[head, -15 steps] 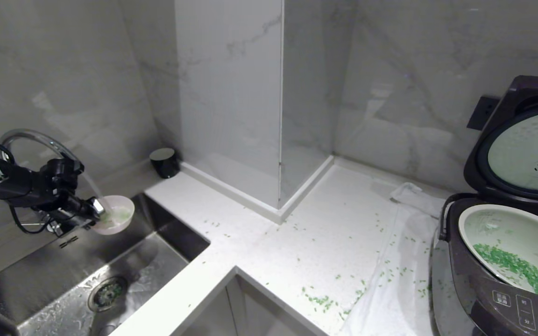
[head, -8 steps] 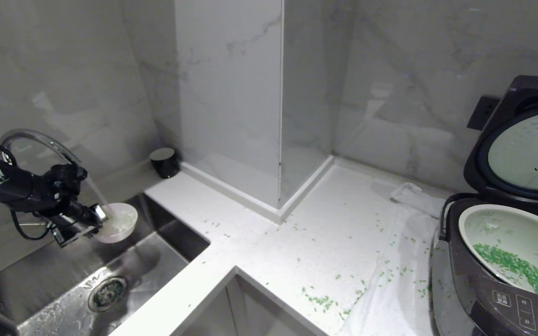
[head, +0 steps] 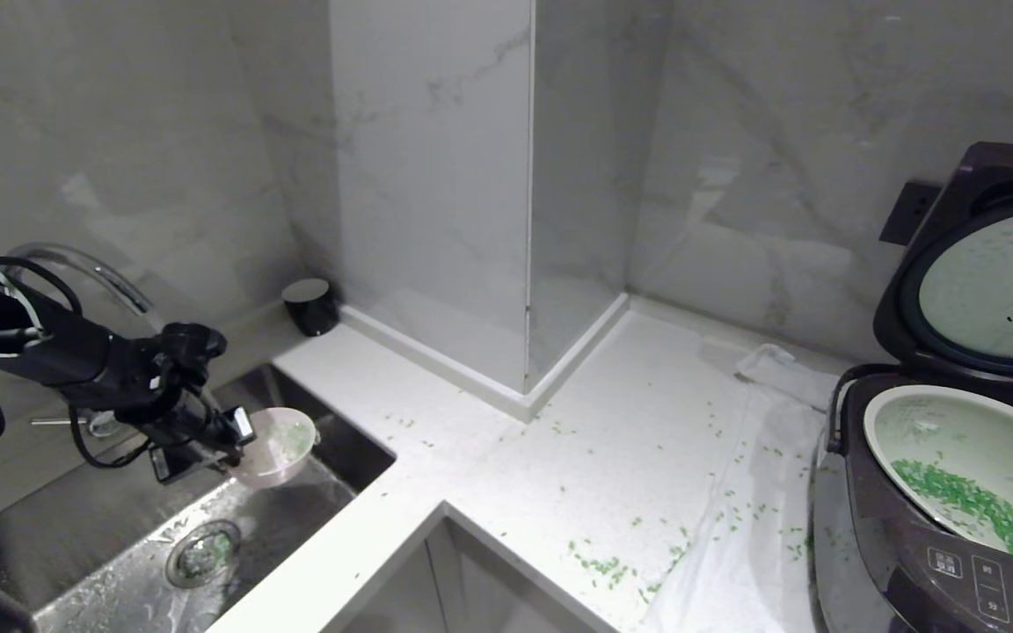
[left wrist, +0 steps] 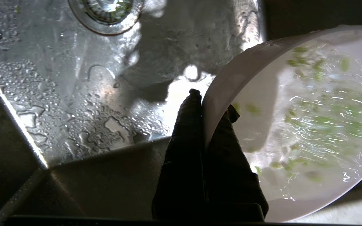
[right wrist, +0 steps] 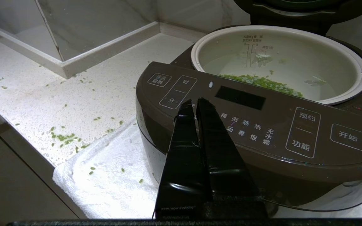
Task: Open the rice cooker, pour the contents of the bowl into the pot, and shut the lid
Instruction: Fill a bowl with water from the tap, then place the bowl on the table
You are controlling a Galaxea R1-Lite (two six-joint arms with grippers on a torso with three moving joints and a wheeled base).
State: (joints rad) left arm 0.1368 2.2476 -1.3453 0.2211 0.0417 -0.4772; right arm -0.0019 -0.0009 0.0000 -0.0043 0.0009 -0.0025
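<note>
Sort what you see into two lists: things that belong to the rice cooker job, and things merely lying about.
Belong to the job:
- rice cooker, its lid raised
- pot with green contents
- bowl, its rim pinched by the left tool over the sink

Lying about:
- faucet
- small black cup
- white towel
- spilled grains on the counter

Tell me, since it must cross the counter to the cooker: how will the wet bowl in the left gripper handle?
The bowl holds water and green bits, so it is probably heavier than it looks and apt to slosh. The left gripper pinches only its thin rim, so it may tilt or pivot. Its wet, smooth wall looks slippery; slow moves seem wise.
</note>
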